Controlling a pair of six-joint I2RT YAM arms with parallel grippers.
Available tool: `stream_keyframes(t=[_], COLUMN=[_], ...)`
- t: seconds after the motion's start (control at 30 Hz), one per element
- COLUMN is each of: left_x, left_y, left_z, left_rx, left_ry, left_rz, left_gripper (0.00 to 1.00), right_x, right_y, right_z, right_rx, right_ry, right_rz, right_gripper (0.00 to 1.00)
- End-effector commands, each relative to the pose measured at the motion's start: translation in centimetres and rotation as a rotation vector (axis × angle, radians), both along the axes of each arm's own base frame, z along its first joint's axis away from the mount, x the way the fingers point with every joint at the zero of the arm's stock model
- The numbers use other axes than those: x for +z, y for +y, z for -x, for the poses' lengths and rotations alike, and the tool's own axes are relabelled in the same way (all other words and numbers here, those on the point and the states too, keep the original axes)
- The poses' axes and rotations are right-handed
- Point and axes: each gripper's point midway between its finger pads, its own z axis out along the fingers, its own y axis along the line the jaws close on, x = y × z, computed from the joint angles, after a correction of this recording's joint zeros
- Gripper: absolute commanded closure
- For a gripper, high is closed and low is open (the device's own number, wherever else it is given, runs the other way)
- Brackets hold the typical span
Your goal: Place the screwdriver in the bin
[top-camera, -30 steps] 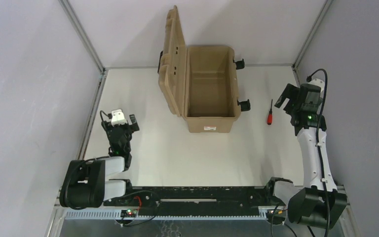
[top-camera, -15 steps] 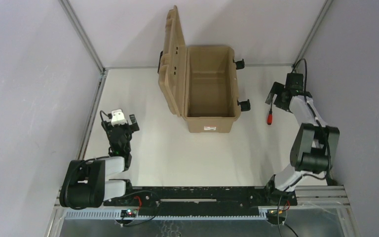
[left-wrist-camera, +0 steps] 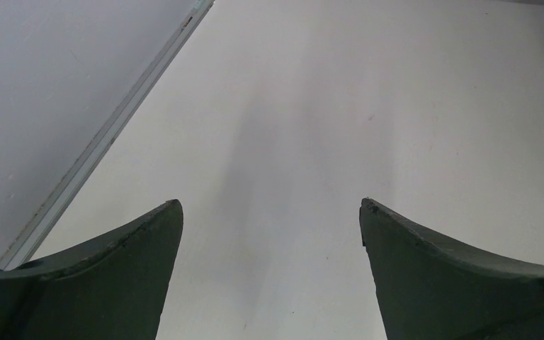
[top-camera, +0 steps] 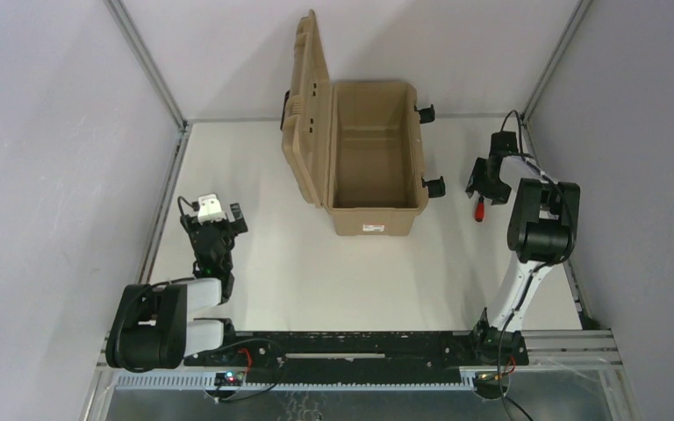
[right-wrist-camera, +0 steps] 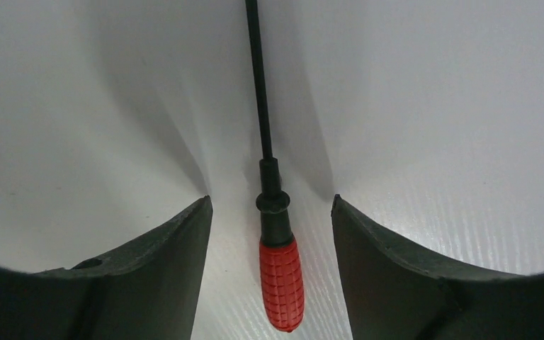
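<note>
Top external view shows the white table [top-camera: 298, 263], and on it the tan bin [top-camera: 375, 219] stands with its lid [top-camera: 309, 96] raised at the left side. My left gripper [top-camera: 217, 230] is near the table's left edge, its fingers wide apart. My right gripper [top-camera: 483, 180] is to the right of the bin, fingers spread, one on each side of the screwdriver [right-wrist-camera: 270, 185] and not touching it. The screwdriver lies flat on the table outside the bin, red handle toward the near edge.
</note>
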Motion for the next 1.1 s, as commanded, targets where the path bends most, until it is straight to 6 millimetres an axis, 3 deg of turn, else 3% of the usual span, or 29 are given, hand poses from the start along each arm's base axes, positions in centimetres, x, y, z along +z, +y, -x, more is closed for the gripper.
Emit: stream_keyframes(t=[0.0, 0.07, 0.17, 0.23, 0.37, 0.43, 0.57, 0.67, 0.83, 0.97, 1.07], left_x=[3.2, 3.2, 3.2, 3.3, 3.3, 3.2, 3.2, 3.3, 3.3, 3.3, 3.2], left_y=[0.3, 0.3, 0.3, 0.3, 0.3, 0.3, 0.3, 0.3, 0.3, 0.3, 0.3], left_z=[-1.4, -1.4, -1.4, -1.4, -1.4, -1.4, -1.4, -1.4, -1.5, -1.4, -1.4], left_rx=[0.012, 0.011, 0.011, 0.012, 0.011, 0.013, 0.012, 0.012, 0.011, 0.011, 0.011], left_ry=[-0.104, -0.103, -0.104, -0.105, -0.105, -0.105, -0.104, -0.105, -0.105, -0.105, -0.104], left_rz=[0.002, 0.002, 0.002, 0.002, 0.002, 0.002, 0.002, 0.002, 0.002, 0.002, 0.002], left_gripper=[0.0, 0.0, 0.0, 0.0, 0.0, 0.0, 0.0, 0.0, 0.0, 0.0, 0.0], right_x=[-0.9, -1.3, -0.7, 1.2, 8.0, 12.5, 18.8, 22.9, 27.2, 28.3, 27.2], right_y=[0.2, 0.5, 0.4, 0.3, 0.0, 0.1, 1.6, 4.4, 12.8, 20.1, 25.5], right_z=[0.7, 1.0, 0.9, 0.6, 0.1, 0.0, 0.5, 0.6, 0.4, -0.1, -1.2], right_rx=[-0.006, 0.0, -0.005, -0.009, 0.004, 0.012, 0.072, 0.136, 0.261, 0.348, 0.427], right_ry=[0.06, 0.076, 0.066, 0.021, -0.102, -0.164, -0.23, -0.278, -0.345, -0.389, -0.396], right_rz=[-0.011, -0.016, -0.008, 0.006, 0.04, 0.054, 0.073, 0.132, 0.078, 0.0, -0.055], right_gripper=[0.32, 0.4, 0.8, 0.94, 1.0, 1.0, 1.0, 1.0, 0.98, 0.97, 0.97])
